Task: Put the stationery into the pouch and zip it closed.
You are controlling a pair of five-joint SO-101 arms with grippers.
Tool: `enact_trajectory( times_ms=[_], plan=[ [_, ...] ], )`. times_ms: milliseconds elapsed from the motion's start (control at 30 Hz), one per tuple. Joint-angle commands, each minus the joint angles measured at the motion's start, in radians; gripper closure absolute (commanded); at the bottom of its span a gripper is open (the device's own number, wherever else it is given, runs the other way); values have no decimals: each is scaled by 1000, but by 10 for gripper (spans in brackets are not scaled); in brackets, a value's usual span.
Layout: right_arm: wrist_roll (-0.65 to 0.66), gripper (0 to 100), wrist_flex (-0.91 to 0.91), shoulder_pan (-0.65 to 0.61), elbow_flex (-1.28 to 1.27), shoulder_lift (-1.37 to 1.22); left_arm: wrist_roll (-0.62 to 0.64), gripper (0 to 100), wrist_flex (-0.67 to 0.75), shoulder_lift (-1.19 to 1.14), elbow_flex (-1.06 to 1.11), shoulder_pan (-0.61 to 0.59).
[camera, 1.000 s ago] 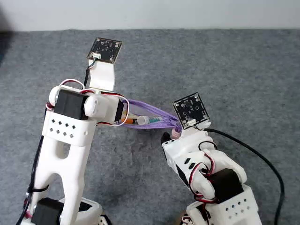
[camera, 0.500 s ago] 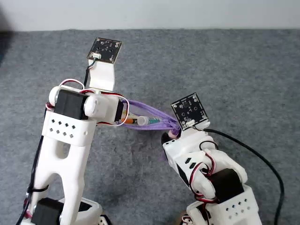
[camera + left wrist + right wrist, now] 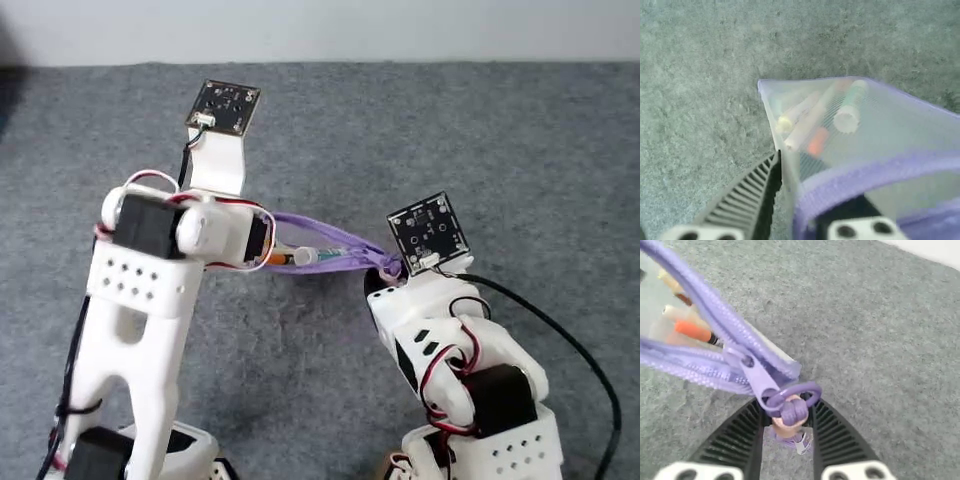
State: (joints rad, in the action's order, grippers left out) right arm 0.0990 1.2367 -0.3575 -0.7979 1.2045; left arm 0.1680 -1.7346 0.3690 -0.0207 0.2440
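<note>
A purple mesh pouch (image 3: 322,247) hangs stretched between my two arms above the grey table. Inside it lie several pens and markers (image 3: 812,117), one with an orange tip (image 3: 694,330). My left gripper (image 3: 792,197) is opening at the pouch's end edge (image 3: 771,107), with the purple zipper band (image 3: 875,175) running beside it. My right gripper (image 3: 788,426) is shut on the charm (image 3: 790,412) hanging from the zipper pull (image 3: 757,377). In the high view, the right gripper (image 3: 386,272) sits at the pouch's right tip and the left gripper (image 3: 262,248) at its left end.
Grey carpet-like table surface (image 3: 480,130) surrounds the arms on all sides. A black cable (image 3: 560,340) trails from the right arm toward the right edge. A pale wall (image 3: 320,30) borders the far side.
The right arm has shifted to the right, drawing the zipper pull and the pouch's right tip with it. The left arm has barely moved, but its gripper is opening.
</note>
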Motion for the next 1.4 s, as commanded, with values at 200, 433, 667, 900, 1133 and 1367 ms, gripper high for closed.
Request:
enact_trajectory(
  times_ms=[200, 433, 667, 900, 1133, 1367],
  plan=[
    [3, 991, -150, 65, 55, 4, 153, 645, -18, 371, 27, 66],
    [5, 991, -260, 125, 68, 13, 147, 705, -15, 609, 25, -17],
    [89, 991, -371, 120, 80, 10, -51, 880, 68, 741, 31, -137],
    [107, 991, -398, 120, 80, 12, -23, 843, 190, 743, 234, -322],
    [107, 991, -398, 119, 81, 12, -23, 897, 400, 743, 555, -275],
    [109, 991, -390, 119, 81, 12, -23, 898, 597, 741, 734, -261]
  ],
)
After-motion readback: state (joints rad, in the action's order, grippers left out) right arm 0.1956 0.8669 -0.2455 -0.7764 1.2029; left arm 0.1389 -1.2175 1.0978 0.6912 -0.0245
